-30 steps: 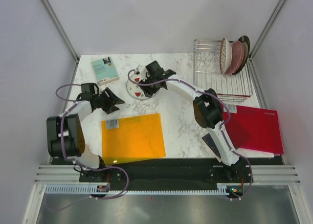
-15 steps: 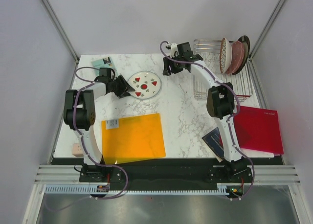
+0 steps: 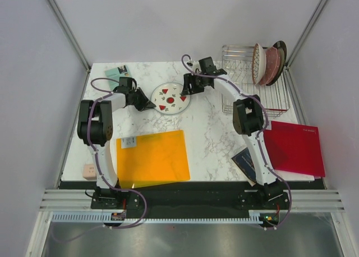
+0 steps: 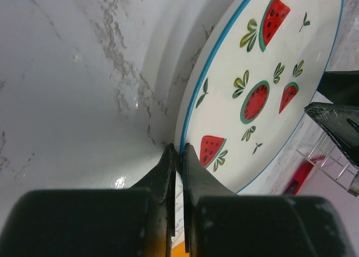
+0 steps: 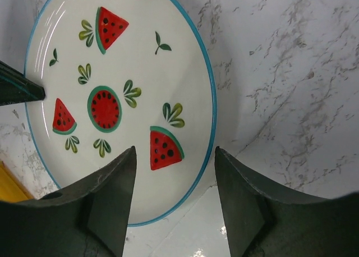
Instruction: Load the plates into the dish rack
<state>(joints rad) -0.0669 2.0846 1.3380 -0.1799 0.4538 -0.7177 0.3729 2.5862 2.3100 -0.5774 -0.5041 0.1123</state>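
An orange sheet (image 3: 152, 157) is seen lying flat on the near left of the marble tabletop (image 3: 213, 128), with a white label (image 3: 128, 141) stuck at its far left corner. A red sheet (image 3: 294, 149) is laid at the right edge. A teal book (image 3: 114, 72) is spotted far left, partly covered. A dark booklet (image 3: 245, 163) is tucked just beside the red sheet, and a small pink block (image 3: 88, 169) is caught at the near left edge.

Over the last second the left end effector (image 3: 147, 101) has reached in from the 9 o'clock side of the worktop (image 3: 213, 133). It has pinched the 9 o'clock rim of the watermelon plate (image 3: 171, 96). The right end effector (image 3: 189, 86) left the plate, swung toward the dish rack (image 3: 269, 100), then returned to the plate's 3 o'clock rim, fingers spread. The plate has slid slightly toward 3 o'clock.
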